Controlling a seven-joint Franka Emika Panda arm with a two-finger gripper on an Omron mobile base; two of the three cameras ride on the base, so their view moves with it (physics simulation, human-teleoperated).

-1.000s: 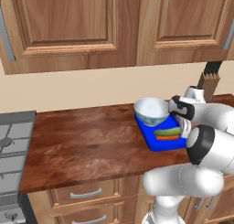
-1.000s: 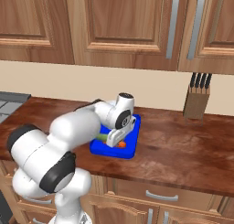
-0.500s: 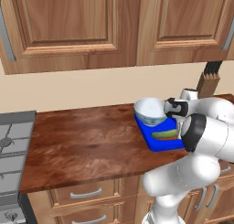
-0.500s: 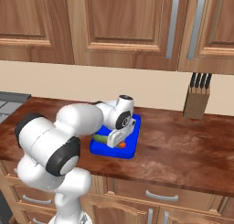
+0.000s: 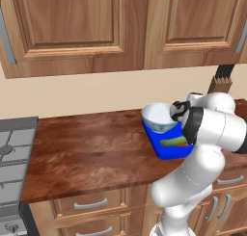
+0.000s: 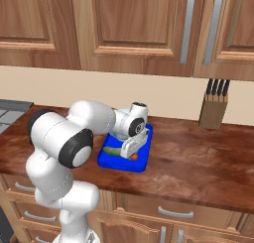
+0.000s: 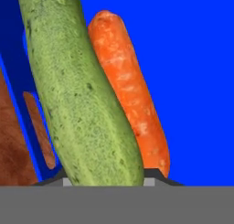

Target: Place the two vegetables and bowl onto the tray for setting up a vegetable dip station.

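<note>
Gripper (image 6: 130, 149) hangs low over the blue tray (image 6: 140, 163), jaws either side of the green vegetable (image 7: 77, 99); whether they pinch it cannot be told. Left to right in the hand view, that green piece lies touching the orange carrot (image 7: 130, 93) at its 3 o'clock, both on the tray. From the left base camera, the white bowl (image 5: 157, 117) sits at the tray's 11 o'clock end.

The arm folds in tighter over the blue tray (image 5: 166, 148) than a second ago, its elbow swinging up and toward the cabinets. The gripper (image 6: 130, 147) sinks a little lower onto the tray, close above the green vegetable (image 7: 77, 95) and the carrot (image 7: 128, 90).
</note>
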